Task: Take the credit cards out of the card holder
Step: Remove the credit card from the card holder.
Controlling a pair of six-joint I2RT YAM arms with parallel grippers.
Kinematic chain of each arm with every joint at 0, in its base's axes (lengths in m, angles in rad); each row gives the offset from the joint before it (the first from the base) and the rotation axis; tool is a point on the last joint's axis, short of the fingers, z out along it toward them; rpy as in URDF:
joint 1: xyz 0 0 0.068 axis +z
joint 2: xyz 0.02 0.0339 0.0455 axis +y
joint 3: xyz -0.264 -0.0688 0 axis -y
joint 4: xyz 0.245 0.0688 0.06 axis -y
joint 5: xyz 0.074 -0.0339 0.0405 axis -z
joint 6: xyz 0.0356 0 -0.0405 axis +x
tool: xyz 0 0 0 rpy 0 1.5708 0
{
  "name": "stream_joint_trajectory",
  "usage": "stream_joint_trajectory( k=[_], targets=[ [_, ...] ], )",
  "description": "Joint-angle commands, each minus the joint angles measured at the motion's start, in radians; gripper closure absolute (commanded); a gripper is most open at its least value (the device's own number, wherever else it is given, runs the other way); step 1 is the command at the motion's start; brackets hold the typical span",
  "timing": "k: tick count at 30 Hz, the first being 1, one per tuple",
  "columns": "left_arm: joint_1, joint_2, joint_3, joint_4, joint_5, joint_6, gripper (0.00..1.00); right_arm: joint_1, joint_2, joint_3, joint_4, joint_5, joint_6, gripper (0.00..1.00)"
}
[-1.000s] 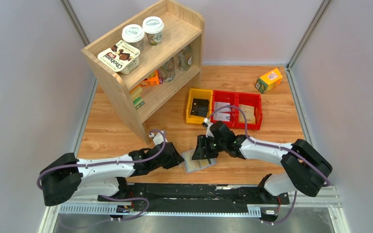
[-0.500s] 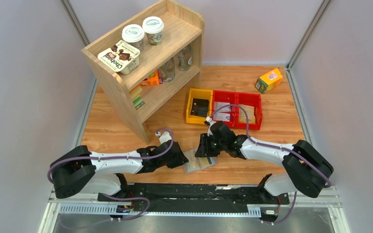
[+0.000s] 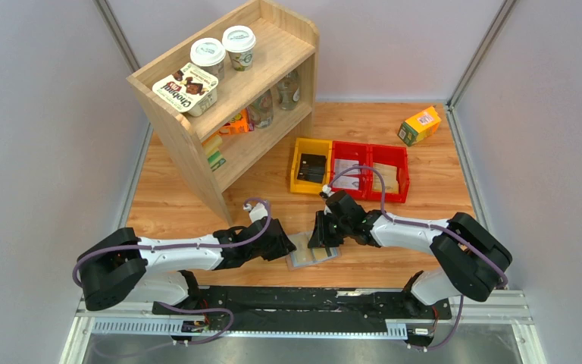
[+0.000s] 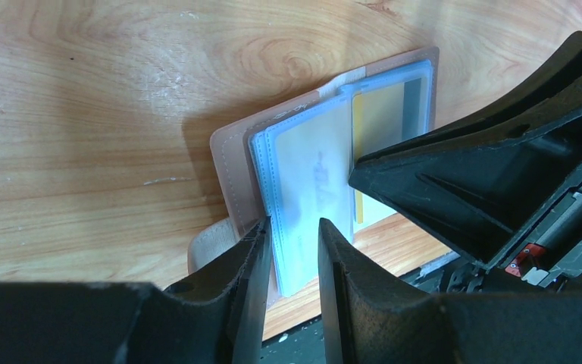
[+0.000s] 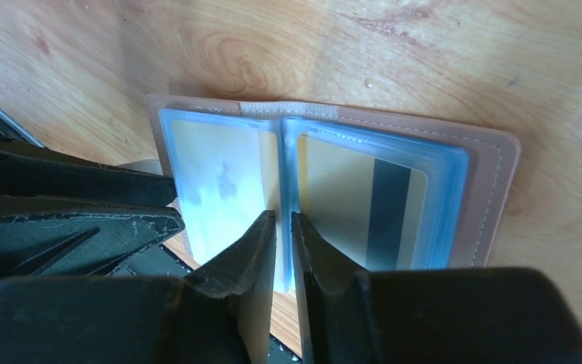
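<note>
Wide wooden table [image 3: 424, 152] out in front of me, and at its back left stands the wooden shelf unit [image 3: 189, 152], with lidded cups [image 3: 208, 53] on top. Both arms lean in low from the near edge: the left arm [image 3: 174, 258] stretches in from the left, the right arm [image 3: 417, 231] from the right, and they meet nose to nose at the middle. Behind them sit the red bins [image 3: 369, 146] with a yellow bin [image 3: 296, 163] hard against their left side, and a small green-and-yellow carton [image 3: 419, 124] lies well off at the far right. Between the two wrists, near the front edge, the card holder [image 5: 492, 189] lies open on the wood, tan cover down, clear blue sleeves up. The credit cards [image 5: 348, 197] are inside those sleeves, the right-hand one tan-yellow with a dark stripe, and a paler one sits on the left page. The right gripper [image 5: 282, 220] has its fingers nearly together at the fold, nipping the inner edge of the right-hand sleeve. The left gripper [image 4: 294, 227] straddles the left page's edge with a gap showing, and I can't tell whether it bites.
</note>
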Motion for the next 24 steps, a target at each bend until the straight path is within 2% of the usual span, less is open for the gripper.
stream_joint_trajectory(
  k=[1, 12, 24],
  targets=[
    [0.003, -0.016, 0.046, 0.015, -0.027, 0.008, 0.64, -0.013, 0.015, -0.003, -0.009, 0.022, 0.004, 0.79],
    [0.003, -0.06, 0.125, -0.112, -0.085, 0.074, 0.63, -0.016, 0.02, -0.006, -0.003, 0.013, 0.004, 0.8],
    [0.006, -0.001, 0.125, -0.095, -0.089, 0.074, 0.62, -0.018, 0.029, -0.004, 0.002, 0.006, 0.004, 0.8]
  ],
)
